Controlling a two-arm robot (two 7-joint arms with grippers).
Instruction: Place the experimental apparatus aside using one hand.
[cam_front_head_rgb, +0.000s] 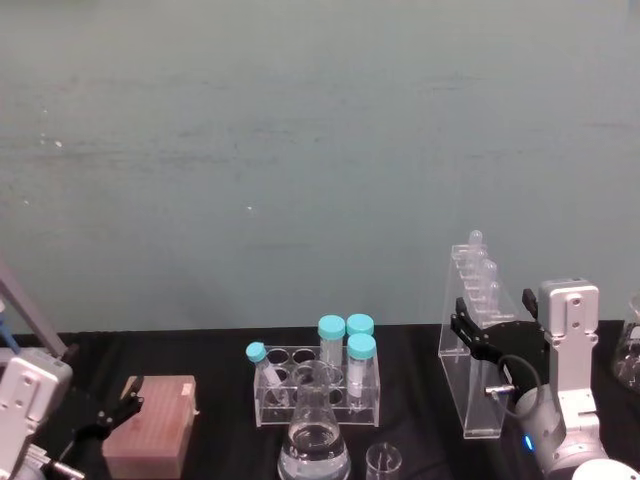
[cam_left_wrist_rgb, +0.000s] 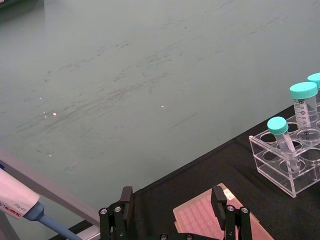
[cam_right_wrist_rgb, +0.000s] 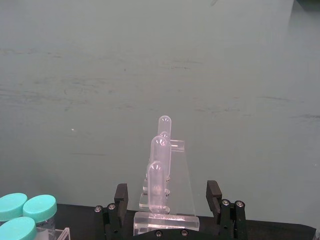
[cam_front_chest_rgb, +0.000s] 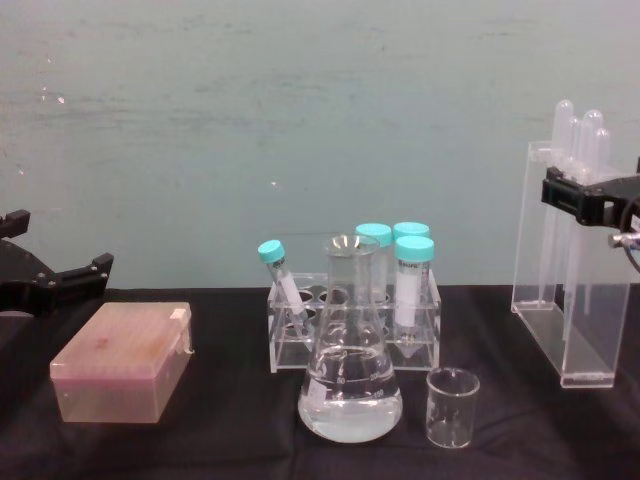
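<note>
Right wrist view: the right gripper (cam_right_wrist_rgb: 167, 191), fingers spread wide and empty, straddles the pipette stand (cam_right_wrist_rgb: 167, 212) at the table's right, its long axis near-to-far; the left gripper (cam_left_wrist_rgb: 172, 194) idles open at the left.

Right claw (cam_right_wrist_rgb: 167, 194) is spread wide, fingers (cam_right_wrist_rgb: 120, 197) either side of clear acrylic stand (cam_right_wrist_rgb: 185, 201), gap on both sides, not touching. Pipettes (cam_right_wrist_rgb: 155, 180) stand upright in it, straight ahead of claw. Teal-capped tubes (cam_right_wrist_rgb: 25, 215) sit beyond one finger. Black tabletop (cam_right_wrist_rgb: 277, 233) underneath.

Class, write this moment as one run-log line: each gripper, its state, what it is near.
right gripper: open, fingers either side of pipette stand | left gripper: open, near pink box | flask, beaker: untouched
</note>
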